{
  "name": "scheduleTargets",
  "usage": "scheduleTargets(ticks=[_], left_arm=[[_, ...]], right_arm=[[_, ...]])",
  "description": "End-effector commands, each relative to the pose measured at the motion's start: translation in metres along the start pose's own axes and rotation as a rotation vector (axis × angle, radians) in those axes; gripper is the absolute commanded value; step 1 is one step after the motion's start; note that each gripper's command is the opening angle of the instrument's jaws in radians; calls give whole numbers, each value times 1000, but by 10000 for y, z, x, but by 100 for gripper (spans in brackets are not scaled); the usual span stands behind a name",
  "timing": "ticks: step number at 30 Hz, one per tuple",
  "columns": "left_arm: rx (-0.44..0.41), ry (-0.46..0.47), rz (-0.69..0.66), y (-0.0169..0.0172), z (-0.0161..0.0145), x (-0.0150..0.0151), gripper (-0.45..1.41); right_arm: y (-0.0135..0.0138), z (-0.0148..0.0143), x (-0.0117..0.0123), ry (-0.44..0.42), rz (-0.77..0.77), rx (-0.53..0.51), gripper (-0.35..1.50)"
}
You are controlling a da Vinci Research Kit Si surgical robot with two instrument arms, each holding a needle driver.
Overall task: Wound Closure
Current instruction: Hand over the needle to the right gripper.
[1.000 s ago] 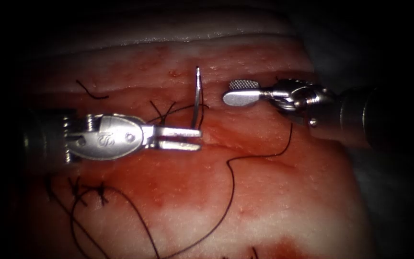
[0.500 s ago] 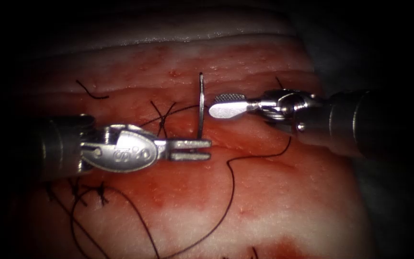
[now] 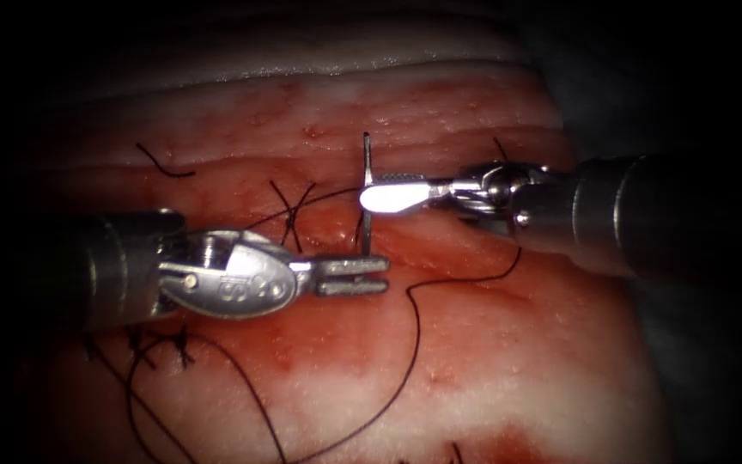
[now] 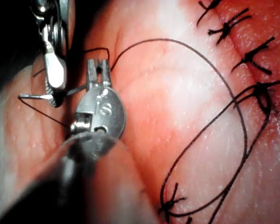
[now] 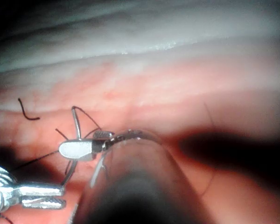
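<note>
The curved needle (image 3: 367, 155) stands upright, free of the tissue (image 3: 491, 361), just right of a knotted stitch (image 3: 294, 206). My left tool (image 3: 384, 275) holds it at its lower end. My right tool (image 3: 364, 193) comes in from the right, its jaws still open at the needle's middle. In the left wrist view the needle (image 4: 32, 96) runs from the left tool (image 4: 98, 63) through the right tool's tip (image 4: 56, 99). In the right wrist view the needle (image 5: 75, 121) crosses the right tool (image 5: 77, 142) above the left tool (image 5: 63, 195). Black thread (image 3: 414, 344) loops loosely over the tissue.
Several tied stitches (image 3: 178, 348) sit at the lower left, also seen in the left wrist view (image 4: 228, 28). A short cut end of thread (image 3: 161, 163) lies on the tissue at the upper left. Red fluid (image 3: 319, 344) wets the surface around the tools.
The left tool has carried the needle down and to the right. The right tool has moved left, from open jaws apart from the needle to jaws still open at its middle.
</note>
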State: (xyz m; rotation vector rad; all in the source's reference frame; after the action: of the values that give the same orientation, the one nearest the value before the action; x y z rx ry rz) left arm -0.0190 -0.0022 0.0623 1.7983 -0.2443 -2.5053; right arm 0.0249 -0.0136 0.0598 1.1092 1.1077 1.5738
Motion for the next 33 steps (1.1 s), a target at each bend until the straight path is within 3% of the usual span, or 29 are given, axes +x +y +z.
scheduleTargets(ticks=[1, 7, 21, 24, 26, 27, 33], left_arm=[[2, -3, 6, -1, 7, -3, -45], [-3, 5, 17, 2, 7, 5, -45], [-7, 14, 37, 9, 11, 14, -45], [-7, 13, 37, 9, 11, 14, -45], [-4, 14, 37, 9, 11, 14, -45], [-4, 14, 38, 9, 11, 14, -45], [-12, 10, 44, 10, 12, 15, -45]], right_arm=[[0, 14, -2, -15, 0, 14, 116], [-1, 21, -7, -20, -4, 24, 114], [0, 20, -9, -33, -6, 18, 76], [0, 18, -9, -38, -5, 10, 34], [0, 17, -9, -32, -4, -6, -23], [0, 17, -8, -21, -4, -28, -35], [3, 17, -3, 30, 5, -72, -35]])
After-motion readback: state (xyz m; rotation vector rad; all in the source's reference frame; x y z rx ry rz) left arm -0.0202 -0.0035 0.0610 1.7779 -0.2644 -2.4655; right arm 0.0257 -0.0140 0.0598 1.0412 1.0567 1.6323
